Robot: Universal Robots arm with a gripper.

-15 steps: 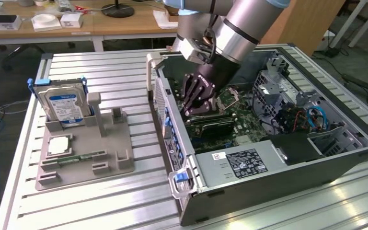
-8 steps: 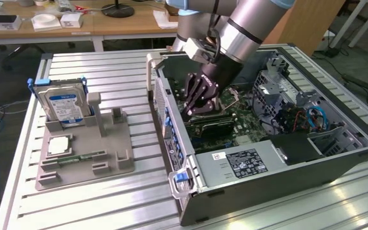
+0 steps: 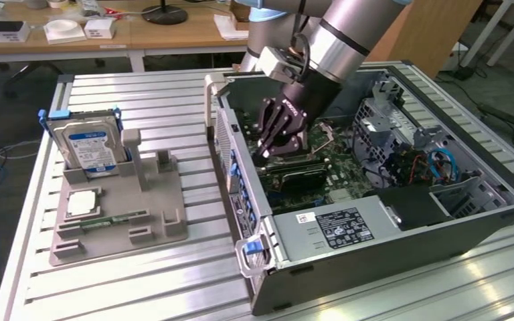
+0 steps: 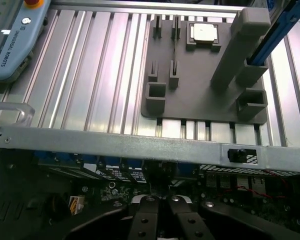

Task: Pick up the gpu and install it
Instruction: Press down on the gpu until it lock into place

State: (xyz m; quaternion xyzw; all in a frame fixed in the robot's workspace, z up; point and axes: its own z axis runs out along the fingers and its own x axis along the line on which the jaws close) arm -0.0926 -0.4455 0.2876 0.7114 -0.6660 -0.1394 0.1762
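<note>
Grey parts holder [image 3: 118,221] on slatted table [image 3: 132,294]; hard drive [image 3: 89,148] upright in it, memory stick [image 3: 105,221] standing on its long edge.

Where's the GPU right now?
In the exterior view, the gpu sits inside the open computer case, on the motherboard near the case's middle, directly under the shut pincer, well right of the hard drive.

Closed black gripper [image 4: 160,212] fingers [image 4: 145,220] hang over the circuit board [image 4: 105,187] inside an open computer case [image 4: 140,145], beyond whose metal edge a grey parts holder [image 4: 200,107] rests on the ribbed table [image 4: 95,70].
</note>
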